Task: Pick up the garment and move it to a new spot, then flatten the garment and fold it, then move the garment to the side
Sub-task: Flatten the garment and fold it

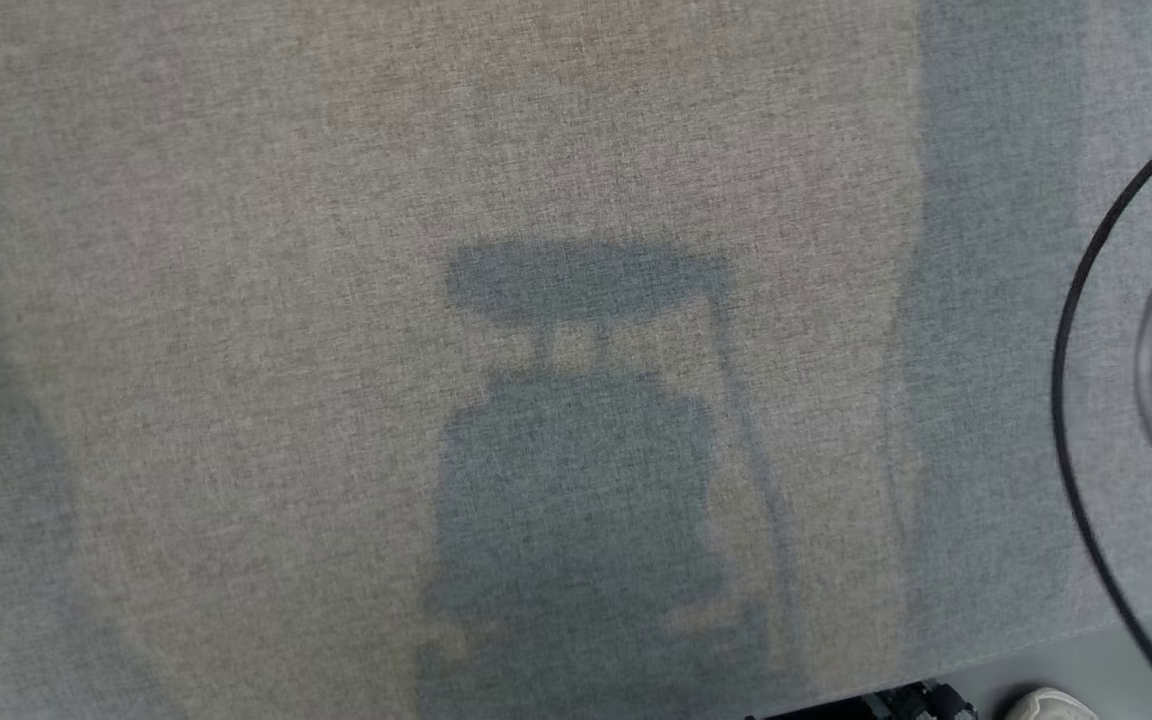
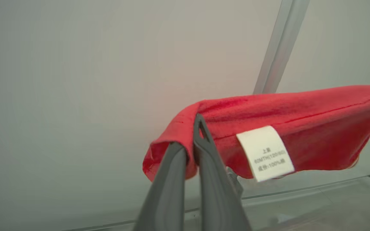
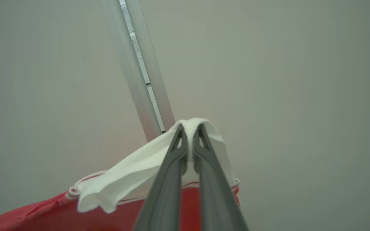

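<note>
Two spots on the garment [image 2: 300, 109] are pinched: red edge by left gripper [image 2: 188, 134], white part by right gripper [image 3: 190, 128].

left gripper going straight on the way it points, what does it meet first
The red garment draped over the tips of the left gripper; beyond it a plain pale surface, distance unclear.

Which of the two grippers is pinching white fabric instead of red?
The right gripper: shut on the white part of the garment, while the left gripper is shut on red cloth near the label.
</note>
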